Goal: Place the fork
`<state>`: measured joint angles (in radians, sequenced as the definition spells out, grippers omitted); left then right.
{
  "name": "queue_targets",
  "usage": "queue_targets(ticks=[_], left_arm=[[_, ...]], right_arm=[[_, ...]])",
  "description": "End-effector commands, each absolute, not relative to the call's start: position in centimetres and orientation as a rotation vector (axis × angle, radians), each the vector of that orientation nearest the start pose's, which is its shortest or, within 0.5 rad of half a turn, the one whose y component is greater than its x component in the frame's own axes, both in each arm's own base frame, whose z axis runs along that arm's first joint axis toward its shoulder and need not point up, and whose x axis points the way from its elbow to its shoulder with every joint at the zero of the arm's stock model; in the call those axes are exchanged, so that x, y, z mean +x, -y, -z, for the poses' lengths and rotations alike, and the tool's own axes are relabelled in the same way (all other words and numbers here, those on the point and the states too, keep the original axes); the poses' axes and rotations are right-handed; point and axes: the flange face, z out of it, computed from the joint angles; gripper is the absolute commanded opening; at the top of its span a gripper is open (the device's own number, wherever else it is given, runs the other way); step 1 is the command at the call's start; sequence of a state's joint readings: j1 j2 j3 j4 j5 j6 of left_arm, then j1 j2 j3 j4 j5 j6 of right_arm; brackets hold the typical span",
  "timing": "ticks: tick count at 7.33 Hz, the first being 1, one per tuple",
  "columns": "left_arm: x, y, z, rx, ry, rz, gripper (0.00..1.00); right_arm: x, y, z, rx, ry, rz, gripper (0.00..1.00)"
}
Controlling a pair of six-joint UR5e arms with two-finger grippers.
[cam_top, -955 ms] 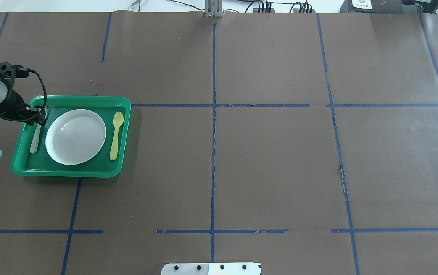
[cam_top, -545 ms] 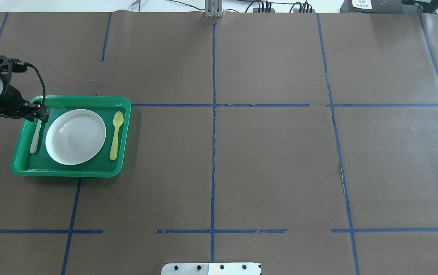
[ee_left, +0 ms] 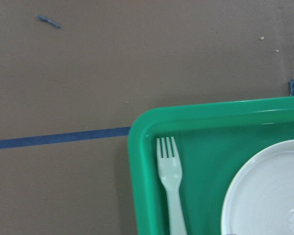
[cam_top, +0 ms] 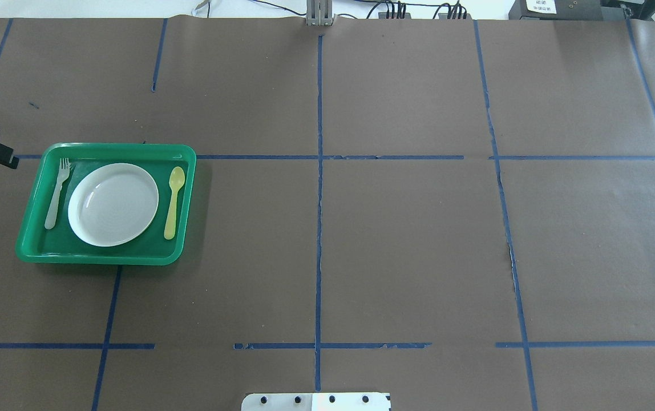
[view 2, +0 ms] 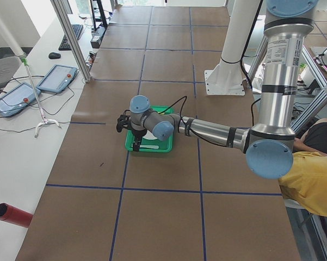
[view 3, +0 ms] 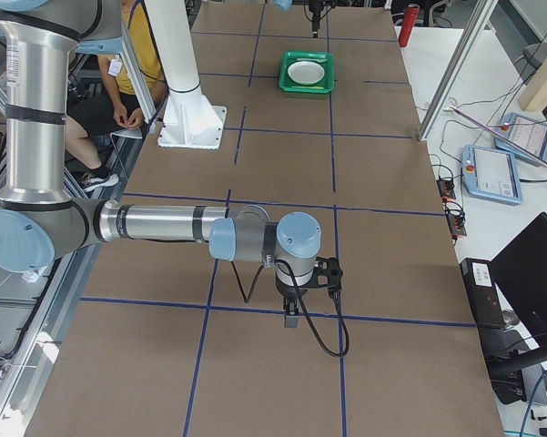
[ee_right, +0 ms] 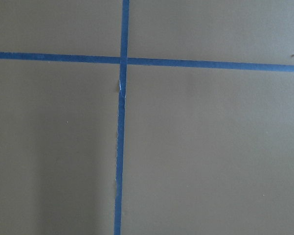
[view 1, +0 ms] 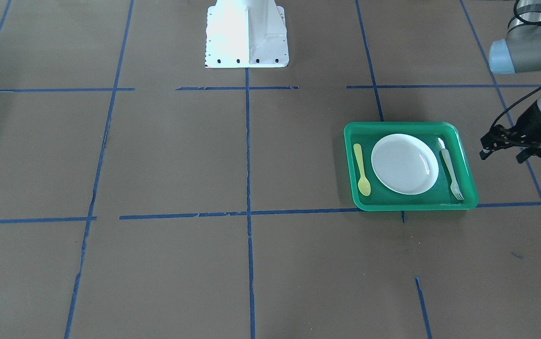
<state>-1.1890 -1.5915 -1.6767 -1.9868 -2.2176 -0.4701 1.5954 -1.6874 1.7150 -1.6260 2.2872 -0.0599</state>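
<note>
The pale whitish fork (cam_top: 56, 194) lies flat in the green tray (cam_top: 105, 149), left of the white plate (cam_top: 113, 204), with its tines toward the far rim. It also shows in the front view (view 1: 449, 169) and the left wrist view (ee_left: 170, 181). My left gripper (view 1: 501, 156) is open and empty, beside the tray's outer edge and apart from it; in the overhead view only its tip (cam_top: 5, 160) shows. My right gripper (view 3: 291, 319) hangs over bare table far from the tray; I cannot tell whether it is open or shut.
A yellow spoon (cam_top: 173, 200) lies in the tray to the right of the plate. The white robot base (view 1: 246, 33) stands at the table's robot side. Blue tape lines cross the brown table cover (cam_top: 407, 245). An operator in yellow (view 2: 315, 179) sits by the robot.
My left gripper has drawn back to the left, off the tray. The fork stays lying in the tray, and its tines now show.
</note>
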Motion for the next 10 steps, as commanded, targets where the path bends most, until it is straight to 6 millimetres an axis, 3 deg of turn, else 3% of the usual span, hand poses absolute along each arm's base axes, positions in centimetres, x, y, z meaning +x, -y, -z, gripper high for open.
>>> queue_targets(ticks=[1,3,5,6,10], left_arm=[[2.3,51.3,-59.4,0.26,-0.719,-0.15,1.0],[-4.8,51.4,-60.7,0.232,-0.694,-0.093,1.0],[-6.8,52.4,-59.0,0.192,-0.743,-0.086,1.0],[-7.7,52.3,-59.4,0.207,-0.736,-0.115,1.0],[-8.2,51.1,-62.4,0.124,-0.746,-0.075,1.0]], right_arm=[[7.9,43.8,-65.2,0.004,0.717,0.025,1.0],[7.9,43.8,-65.2,0.004,0.717,0.024,1.0],[7.9,43.8,-65.2,0.004,0.717,0.024,1.0],[7.9,43.8,-65.2,0.004,0.717,0.024,1.0],[7.9,43.8,-65.2,0.004,0.717,0.025,1.0]])
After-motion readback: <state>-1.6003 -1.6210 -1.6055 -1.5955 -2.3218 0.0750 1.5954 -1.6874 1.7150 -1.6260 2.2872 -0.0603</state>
